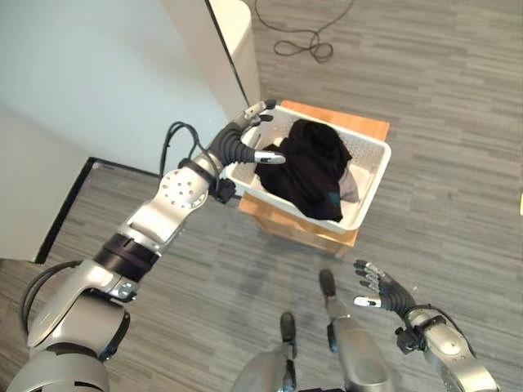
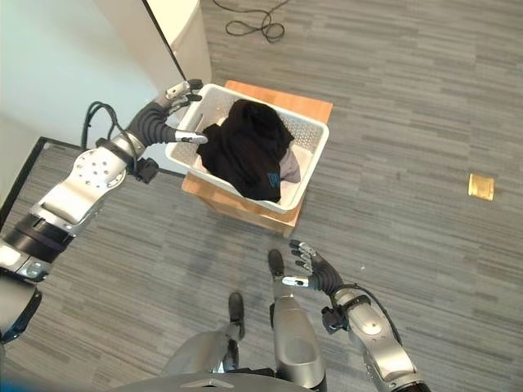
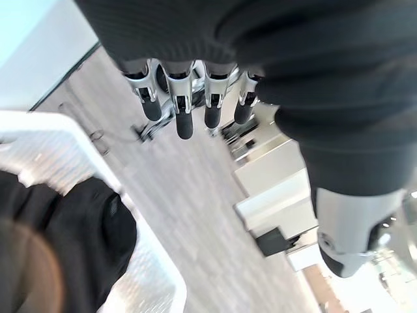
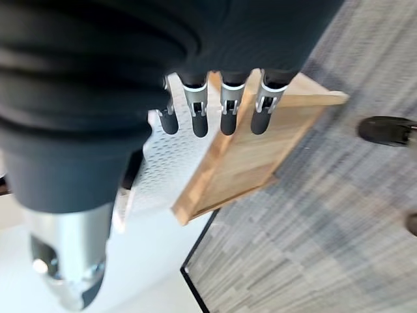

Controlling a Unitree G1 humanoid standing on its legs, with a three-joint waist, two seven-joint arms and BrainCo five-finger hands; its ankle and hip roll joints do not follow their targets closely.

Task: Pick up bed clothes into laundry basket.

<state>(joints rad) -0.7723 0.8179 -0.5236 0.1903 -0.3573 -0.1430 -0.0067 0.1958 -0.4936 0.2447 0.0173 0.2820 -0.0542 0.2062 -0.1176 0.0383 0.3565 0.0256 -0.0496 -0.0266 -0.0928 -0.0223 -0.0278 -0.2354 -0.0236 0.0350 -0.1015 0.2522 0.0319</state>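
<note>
The white perforated plastic laundry basket (image 1: 372,175) holds the black bed clothes (image 1: 310,167). The left hand (image 1: 249,135), released, hovers at its rim; the right hand (image 2: 310,269), released, hangs well apart.

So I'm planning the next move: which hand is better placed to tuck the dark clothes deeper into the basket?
Left. The left hand hovers open at the white basket's rim beside the dark clothes; the right hand hangs open, low, away from it.
</note>
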